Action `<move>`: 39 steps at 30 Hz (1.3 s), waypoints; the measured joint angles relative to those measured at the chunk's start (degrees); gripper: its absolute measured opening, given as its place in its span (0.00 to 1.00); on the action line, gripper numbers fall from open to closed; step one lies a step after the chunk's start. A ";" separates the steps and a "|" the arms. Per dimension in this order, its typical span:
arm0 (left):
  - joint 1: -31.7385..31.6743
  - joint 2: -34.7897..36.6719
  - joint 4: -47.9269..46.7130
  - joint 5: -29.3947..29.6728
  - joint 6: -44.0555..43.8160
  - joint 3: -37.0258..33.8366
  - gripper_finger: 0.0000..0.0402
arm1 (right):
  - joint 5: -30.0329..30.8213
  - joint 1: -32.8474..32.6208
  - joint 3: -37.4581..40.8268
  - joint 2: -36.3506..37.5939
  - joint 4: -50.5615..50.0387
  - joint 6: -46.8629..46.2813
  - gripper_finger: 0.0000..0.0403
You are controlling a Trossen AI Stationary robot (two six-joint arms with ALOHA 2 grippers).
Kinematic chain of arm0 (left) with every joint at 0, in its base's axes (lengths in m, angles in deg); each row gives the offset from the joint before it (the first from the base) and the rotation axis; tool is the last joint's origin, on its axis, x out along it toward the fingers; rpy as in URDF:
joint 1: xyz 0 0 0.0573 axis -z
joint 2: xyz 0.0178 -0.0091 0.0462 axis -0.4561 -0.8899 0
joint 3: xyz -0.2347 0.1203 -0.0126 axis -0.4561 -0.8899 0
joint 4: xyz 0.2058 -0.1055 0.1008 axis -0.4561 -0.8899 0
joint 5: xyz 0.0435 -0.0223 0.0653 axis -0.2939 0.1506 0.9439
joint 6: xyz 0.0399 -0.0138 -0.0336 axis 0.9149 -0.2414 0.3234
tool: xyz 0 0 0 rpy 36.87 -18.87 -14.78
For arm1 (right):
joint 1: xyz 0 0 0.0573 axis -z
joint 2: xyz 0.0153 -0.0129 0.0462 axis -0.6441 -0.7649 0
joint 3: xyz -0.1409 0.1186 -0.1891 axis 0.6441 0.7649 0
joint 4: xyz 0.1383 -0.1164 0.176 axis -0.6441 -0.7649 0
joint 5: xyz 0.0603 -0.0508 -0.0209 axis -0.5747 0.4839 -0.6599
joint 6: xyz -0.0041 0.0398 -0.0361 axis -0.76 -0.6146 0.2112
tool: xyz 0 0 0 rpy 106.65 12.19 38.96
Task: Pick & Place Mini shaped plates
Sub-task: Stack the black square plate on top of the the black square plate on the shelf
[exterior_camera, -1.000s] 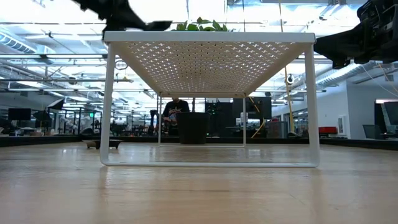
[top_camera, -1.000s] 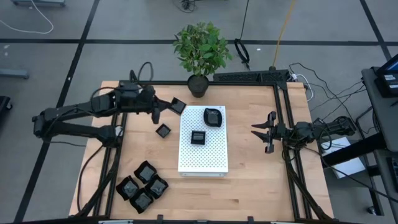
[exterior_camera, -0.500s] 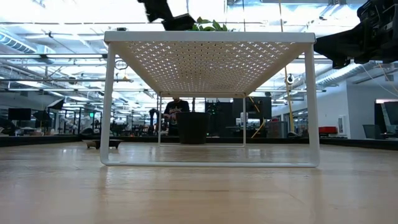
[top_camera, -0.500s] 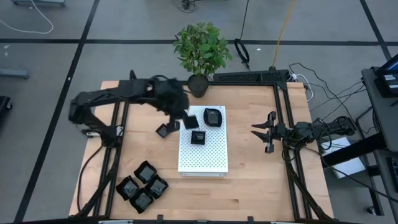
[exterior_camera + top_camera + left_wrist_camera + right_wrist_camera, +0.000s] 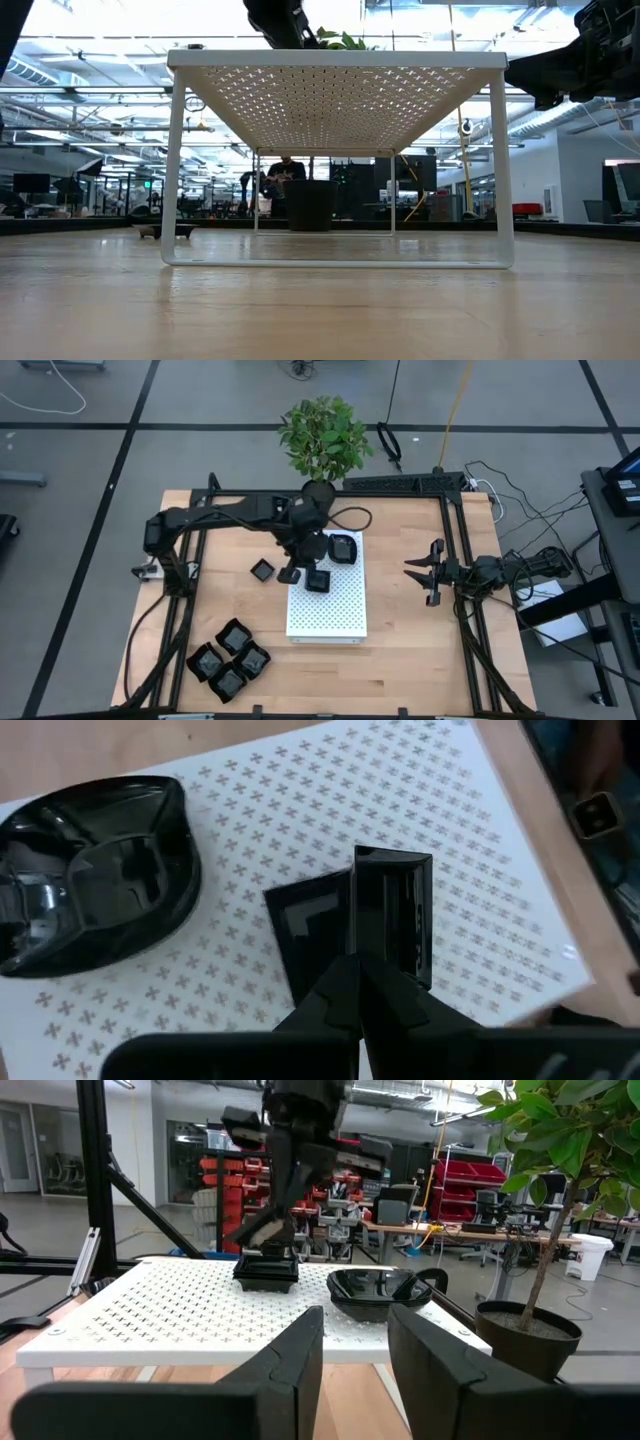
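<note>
High view: left gripper (image 5: 292, 573) over the near-left edge of the white board (image 5: 335, 622), pinched shut on a small square plate (image 5: 291, 574) held tilted on edge. Left wrist view confirms: fingers clamped on one rim of that plate (image 5: 392, 925), hanging just above a second square plate (image 5: 312, 925) already lying on the board, with a rounded plate (image 5: 95, 870) beside it. One more square plate (image 5: 262, 570) left on the table just off the board; cluster of wavy plates (image 5: 229, 659) near the front-left corner.

Right gripper (image 5: 428, 575) parked well apart at the right table edge, fingers part-open, holding nothing.

Step in hand, by the look of it: setting the carried plate down on the square plate already on the board. To do it well: line it up over the square plate already there first; level the plate before lowering, since released on edge likely to topple or clatter onto its neighbour; lower until the base touches, then open. Glossy and light, so prone to slide.
</note>
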 joint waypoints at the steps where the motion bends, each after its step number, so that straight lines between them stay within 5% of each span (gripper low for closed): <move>1: -0.03 -0.37 0.33 0.02 -0.29 0.00 0.00 | 0.00 0.01 0.00 0.00 -0.01 0.00 0.25; 39: -0.07 -2.58 2.22 1.77 -1.54 -0.24 0.01 | 0.00 0.01 0.00 -0.01 0.00 0.00 0.25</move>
